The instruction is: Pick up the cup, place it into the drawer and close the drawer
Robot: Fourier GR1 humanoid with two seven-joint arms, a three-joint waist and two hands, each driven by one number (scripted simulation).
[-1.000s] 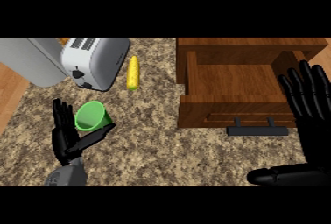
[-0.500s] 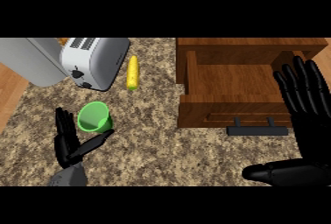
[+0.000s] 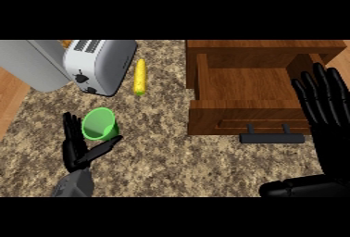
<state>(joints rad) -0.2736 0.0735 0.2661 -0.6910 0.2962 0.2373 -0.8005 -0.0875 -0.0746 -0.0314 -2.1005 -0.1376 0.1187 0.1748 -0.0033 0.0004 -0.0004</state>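
Note:
A green cup (image 3: 100, 123) stands upright on the granite counter at the left. My left hand (image 3: 77, 148) is open just beside and below it, fingers straight along its left side and thumb reaching under its lower right; whether they touch the cup I cannot tell. The wooden drawer (image 3: 249, 85) at the upper right is pulled open, and its inside shows nothing in it. A black handle (image 3: 271, 138) sticks out from its front panel. My right hand (image 3: 327, 109) rests open at the right edge, fingers up, over the drawer's right side.
A silver toaster (image 3: 100, 65) stands at the back left with a grey appliance (image 3: 31, 62) beside it. A yellow corn cob (image 3: 140, 77) lies between the toaster and the drawer. The wooden floor shows past the counter at the far left.
My left hand has slid slightly right and up toward the cup, thumb now under its lower right. The right hand has shifted a little down. The cup has stayed put.

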